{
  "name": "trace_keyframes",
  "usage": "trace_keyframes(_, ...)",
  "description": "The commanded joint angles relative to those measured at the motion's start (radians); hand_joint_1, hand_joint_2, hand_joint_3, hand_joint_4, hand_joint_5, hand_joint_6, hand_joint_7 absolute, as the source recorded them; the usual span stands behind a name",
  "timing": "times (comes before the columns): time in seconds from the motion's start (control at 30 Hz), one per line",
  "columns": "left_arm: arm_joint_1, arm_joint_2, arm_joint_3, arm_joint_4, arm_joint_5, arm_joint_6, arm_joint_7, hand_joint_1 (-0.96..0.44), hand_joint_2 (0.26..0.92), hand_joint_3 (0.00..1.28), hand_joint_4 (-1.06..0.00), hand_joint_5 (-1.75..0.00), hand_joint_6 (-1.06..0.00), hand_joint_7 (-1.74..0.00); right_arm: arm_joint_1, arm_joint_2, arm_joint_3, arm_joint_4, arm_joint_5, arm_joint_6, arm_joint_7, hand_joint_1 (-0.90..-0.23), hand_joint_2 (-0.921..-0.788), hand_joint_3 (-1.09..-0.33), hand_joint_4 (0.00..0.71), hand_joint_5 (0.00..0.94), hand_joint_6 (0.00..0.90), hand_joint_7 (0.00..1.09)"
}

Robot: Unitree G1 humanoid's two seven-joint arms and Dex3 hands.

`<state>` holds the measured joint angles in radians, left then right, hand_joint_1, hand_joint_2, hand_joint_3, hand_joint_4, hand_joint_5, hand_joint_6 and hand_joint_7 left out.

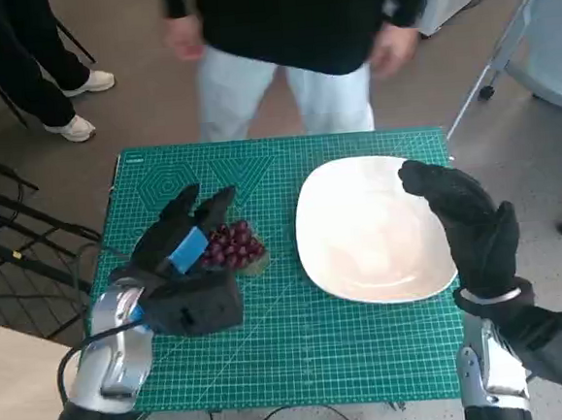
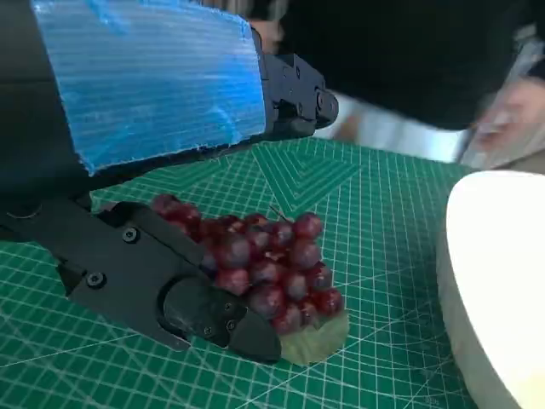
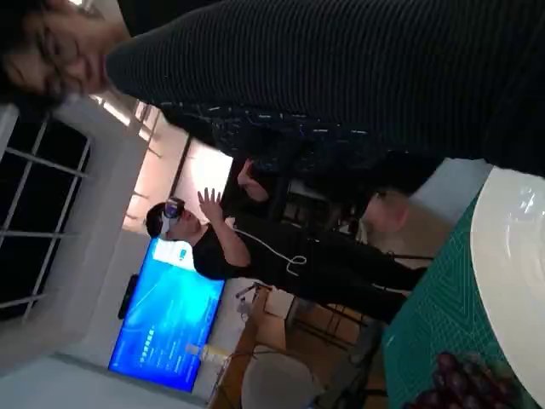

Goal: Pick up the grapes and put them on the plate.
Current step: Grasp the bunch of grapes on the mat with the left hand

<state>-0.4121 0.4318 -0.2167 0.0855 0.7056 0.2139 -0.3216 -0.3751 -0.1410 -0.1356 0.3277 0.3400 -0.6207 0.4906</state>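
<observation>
The bunch of dark red grapes (image 1: 233,245) lies on the green gridded cutting mat (image 1: 302,354), well apart from the wide white ceramic plate (image 1: 370,232). The blue-taped black left hand (image 1: 183,266) hovers above and beside it with fingers spread, seemingly so they can close round it, though nothing is gripped yet. The gloved right hand (image 1: 472,224) hovers over the plate's edge holding nothing, fingers loosely extended, leaving the dish free to receive the fruit.

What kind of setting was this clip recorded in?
Most likely a robotics lab or office used for teleoperation: a green cutting mat covers the small table, a person wearing a headset stands beside a large blue screen, and an office chair stands nearby.
</observation>
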Motion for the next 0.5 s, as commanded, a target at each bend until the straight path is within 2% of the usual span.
trace_keyframes(0.03,-0.052,-0.006,-0.031,0.09,0.006,0.013,0.01,-0.48,0.735,0.0,0.0,0.0,-0.21,-0.01,0.02,-0.001,-0.002,0.004,-0.012,0.014,-0.009,-0.609,-0.921,-0.798,0.359,0.001,0.183,0.01)
trace_keyframes(0.5,-0.238,-0.053,-0.103,0.452,-0.001,0.049,0.063,-0.49,0.738,0.0,0.0,0.0,-0.21,-0.01,0.028,-0.001,-0.007,0.006,-0.004,0.01,-0.001,-0.607,-0.921,-0.799,0.359,0.001,0.183,0.02)
